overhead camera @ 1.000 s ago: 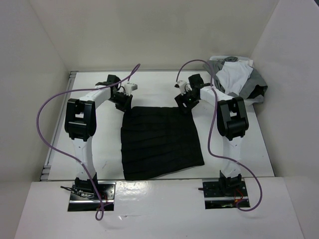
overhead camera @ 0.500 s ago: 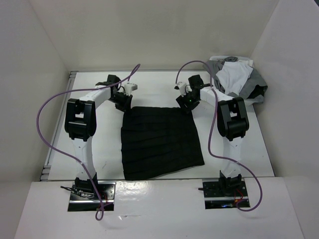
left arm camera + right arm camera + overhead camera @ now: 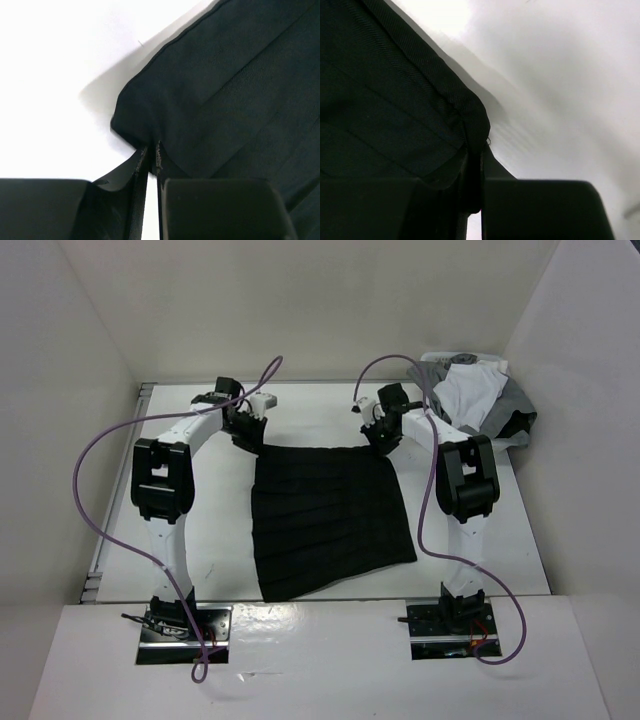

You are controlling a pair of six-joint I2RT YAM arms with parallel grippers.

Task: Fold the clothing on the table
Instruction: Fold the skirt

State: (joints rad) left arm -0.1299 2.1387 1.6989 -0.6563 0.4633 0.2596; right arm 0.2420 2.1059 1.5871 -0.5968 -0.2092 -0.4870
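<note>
Pinching clothing point(image 3: 330, 525) corners: left hand point(image 3: 252, 437), right hand point(image 3: 383, 443).

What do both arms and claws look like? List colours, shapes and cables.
Both the left arm and right arm have white links with boxy black joint housings. A purple cable loops beside each. The left claw and right claw have flat black fingers.

Your overhead view is bright, even and sharp, with glare along the near edge of the bench point(image 3: 205, 530). The black clothing point(image 3: 330, 520) shows only faint pleat detail. On the left wrist the bench blows out white, with a soft shadow beside the fabric. The left claw point(image 3: 151, 150) and right claw point(image 3: 476, 170) look dark and blurred.
</note>
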